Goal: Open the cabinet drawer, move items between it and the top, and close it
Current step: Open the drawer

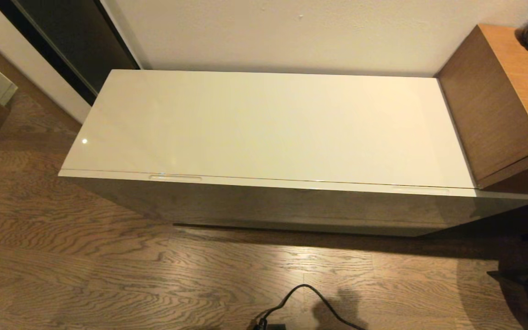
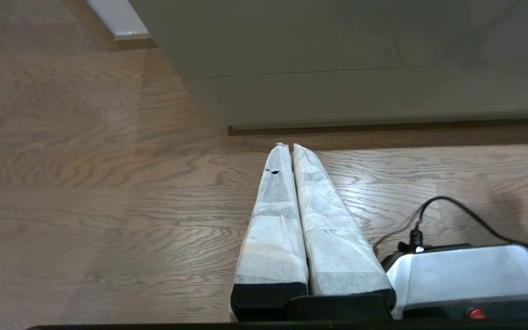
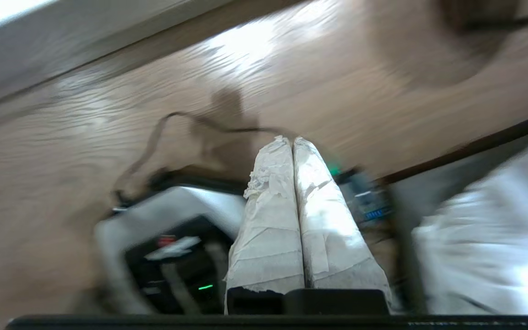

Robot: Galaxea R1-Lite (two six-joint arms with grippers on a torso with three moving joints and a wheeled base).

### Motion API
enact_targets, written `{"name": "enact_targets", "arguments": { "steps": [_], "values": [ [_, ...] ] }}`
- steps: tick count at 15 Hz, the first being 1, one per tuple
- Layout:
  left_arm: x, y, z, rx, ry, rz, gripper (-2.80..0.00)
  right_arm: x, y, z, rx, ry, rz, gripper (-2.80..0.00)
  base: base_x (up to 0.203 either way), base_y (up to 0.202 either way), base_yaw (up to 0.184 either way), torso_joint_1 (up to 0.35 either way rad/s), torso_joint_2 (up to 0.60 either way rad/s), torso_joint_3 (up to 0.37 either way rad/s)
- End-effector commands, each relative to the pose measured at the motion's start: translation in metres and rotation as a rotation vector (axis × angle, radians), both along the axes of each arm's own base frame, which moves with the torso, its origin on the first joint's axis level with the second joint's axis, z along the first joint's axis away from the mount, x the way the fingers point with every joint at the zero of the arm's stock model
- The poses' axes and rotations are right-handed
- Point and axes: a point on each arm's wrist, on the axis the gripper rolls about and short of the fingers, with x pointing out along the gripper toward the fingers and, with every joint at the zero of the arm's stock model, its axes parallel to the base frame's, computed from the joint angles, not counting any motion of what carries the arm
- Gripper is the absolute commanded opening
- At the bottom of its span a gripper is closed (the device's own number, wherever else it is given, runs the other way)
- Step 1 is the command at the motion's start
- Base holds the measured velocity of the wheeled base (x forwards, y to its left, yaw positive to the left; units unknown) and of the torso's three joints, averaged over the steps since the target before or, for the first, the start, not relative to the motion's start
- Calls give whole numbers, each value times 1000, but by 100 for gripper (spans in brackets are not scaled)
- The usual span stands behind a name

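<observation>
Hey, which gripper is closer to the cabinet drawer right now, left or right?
Left. The left gripper points at the floor just short of the cabinet drawer front. The right gripper is over the robot's own base, further from the cabinet. Both are shut and empty.

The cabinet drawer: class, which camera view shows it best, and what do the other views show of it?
The head view shows it best: the cabinet drawer runs the full width under the top, shut, with both handle slots visible. The left wrist view shows only a plain stretch of the cabinet's front beyond the left gripper. The right wrist view shows just a blurred pale edge, not identifiable.
</observation>
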Motion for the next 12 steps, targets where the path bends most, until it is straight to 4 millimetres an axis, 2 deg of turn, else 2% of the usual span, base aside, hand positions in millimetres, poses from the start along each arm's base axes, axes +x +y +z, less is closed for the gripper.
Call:
{"name": "enact_targets", "arguments": {
  "steps": [1, 2, 3, 4, 6, 9, 12],
  "values": [
    [0, 0, 0, -6, 0, 0, -280, -118, -28, 13, -11, -121, -29, -280, 0, 0, 0, 0, 0, 0],
    [0, 0, 0, -6, 0, 1, -280, -147, -33, 20, -5, -192, -51, -280, 0, 0, 0, 0, 0, 0],
    [0, 0, 0, -6, 0, 1, -280, -187, -35, 17, 6, -290, -74, -280, 0, 0, 0, 0, 0, 0],
    [0, 0, 0, -6, 0, 1, -280, -216, -34, 8, -11, -348, -62, -280, 0, 0, 0, 0, 0, 0],
    [0, 0, 0, -6, 0, 1, -280, -250, -31, -16, -103, -393, 4, -280, 0, 0, 0, 0, 0, 0],
    [0, 0, 0, -6, 0, 1, -280, -265, -13, -35, -139, -400, 92, -280, 0, 0, 0, 0, 0, 0],
    [0, 0, 0, -6, 0, 1, -280, -273, -8, -54, -237, -384, 149, -280, 0, 0, 0, 0, 0, 0]
  ]
}}
